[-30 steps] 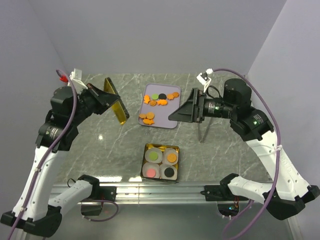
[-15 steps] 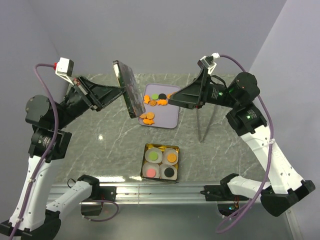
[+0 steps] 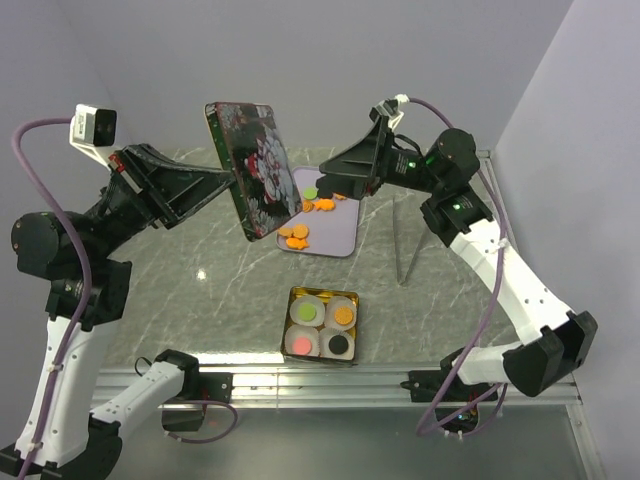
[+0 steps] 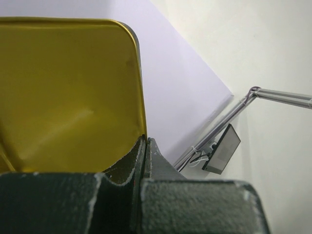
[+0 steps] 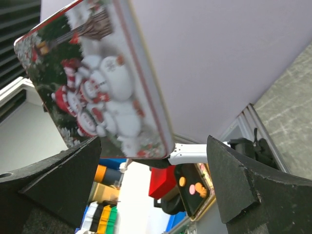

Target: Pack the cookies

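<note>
The cookies (image 3: 296, 236) are small orange pieces, with a green one among them, and lie on a lavender tray (image 3: 338, 240) at the back of the table. My left gripper (image 3: 230, 182) is shut on the edge of a tin lid (image 3: 254, 165) with a snowman picture and holds it high and tilted. In the left wrist view the lid's gold inside (image 4: 68, 92) fills the upper left of the frame above the closed gripper (image 4: 145, 142). My right gripper (image 3: 336, 174) is open and empty, raised beside the lid. The right wrist view shows the lid (image 5: 97, 87) ahead of the gripper (image 5: 153, 183).
A gold tin box (image 3: 323, 296) stands near the front, holding white paper cups with a green (image 3: 307, 312), orange (image 3: 343, 315), pink (image 3: 303, 346) and black (image 3: 339, 345) cookie. Metal tongs (image 3: 405, 255) lie right of the tray. Walls close in the back and sides.
Both arms have risen. The left gripper lifted the lid higher and turned its picture side into view. The right gripper moved up and left toward the lid.
</note>
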Available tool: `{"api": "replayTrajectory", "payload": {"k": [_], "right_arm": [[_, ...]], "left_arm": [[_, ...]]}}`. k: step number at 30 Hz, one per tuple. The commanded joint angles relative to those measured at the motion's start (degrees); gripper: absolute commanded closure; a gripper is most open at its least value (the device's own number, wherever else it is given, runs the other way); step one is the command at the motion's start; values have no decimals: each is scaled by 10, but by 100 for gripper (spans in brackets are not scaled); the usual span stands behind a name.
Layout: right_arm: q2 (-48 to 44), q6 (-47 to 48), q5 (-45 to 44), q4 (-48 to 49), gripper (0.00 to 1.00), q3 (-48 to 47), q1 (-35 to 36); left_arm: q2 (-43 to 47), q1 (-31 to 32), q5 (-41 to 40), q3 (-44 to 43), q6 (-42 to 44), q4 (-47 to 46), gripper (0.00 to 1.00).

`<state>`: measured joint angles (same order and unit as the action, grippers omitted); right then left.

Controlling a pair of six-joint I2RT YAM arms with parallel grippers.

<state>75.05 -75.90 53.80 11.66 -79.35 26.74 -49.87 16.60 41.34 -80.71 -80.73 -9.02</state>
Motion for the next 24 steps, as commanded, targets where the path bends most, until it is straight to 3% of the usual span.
{"api": "replayTrajectory", "payload": {"k": [1, 5, 19, 21, 24], "right_arm": [[9, -66, 25, 135, 5, -4, 4], [33, -105, 42, 200, 5, -26, 29], [84, -143, 49, 230, 6, -93, 84], [85, -166, 52, 272, 9, -92, 83], [85, -217, 53, 339, 26, -88, 85]], "left_arm": [[8, 1, 7, 3, -27, -74, 99], [16, 1, 1, 17, -36, -94, 99], [24, 1, -32, 64, -79, -194, 99], [19, 2, -30, 57, -76, -188, 99], [13, 3, -30, 63, -74, -188, 99]]}}
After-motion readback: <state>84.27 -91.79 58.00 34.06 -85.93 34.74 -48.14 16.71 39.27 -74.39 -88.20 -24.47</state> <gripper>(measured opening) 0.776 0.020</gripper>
